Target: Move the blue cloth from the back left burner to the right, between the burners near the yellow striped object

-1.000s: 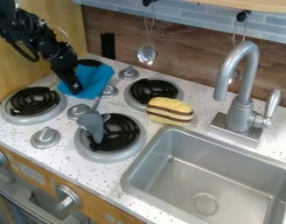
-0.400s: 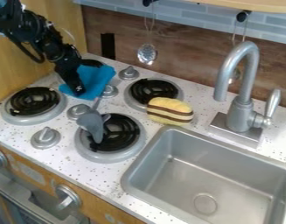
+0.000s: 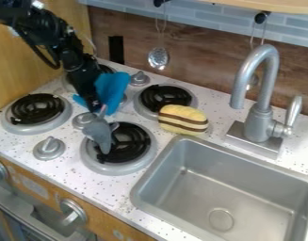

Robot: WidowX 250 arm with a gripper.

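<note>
The black gripper (image 3: 94, 107) hangs at the left of the stove top, its tip low over the counter between the burners. A blue cloth (image 3: 112, 90) touches it, bunched up against its right side, with a small part showing to its left. Just below the gripper's tip lies a grey spoon-like utensil (image 3: 100, 133), its head over the edge of the front burner (image 3: 126, 145) and its handle pointing up to the gripper. A yellow plush with brown stripes (image 3: 182, 119) rests beside the back right burner (image 3: 166, 96).
Silver knobs (image 3: 49, 147) stand among the burners, another burner (image 3: 36, 109) at the left. A metal sink (image 3: 244, 188) with a tall grey faucet (image 3: 260, 108) takes up the right. A slotted metal utensil (image 3: 158, 58) hangs on the back wall.
The gripper has moved right and toward the front of the stove. The blue cloth has shifted right along with it and gone from spread flat to bunched, its right part now raised.
</note>
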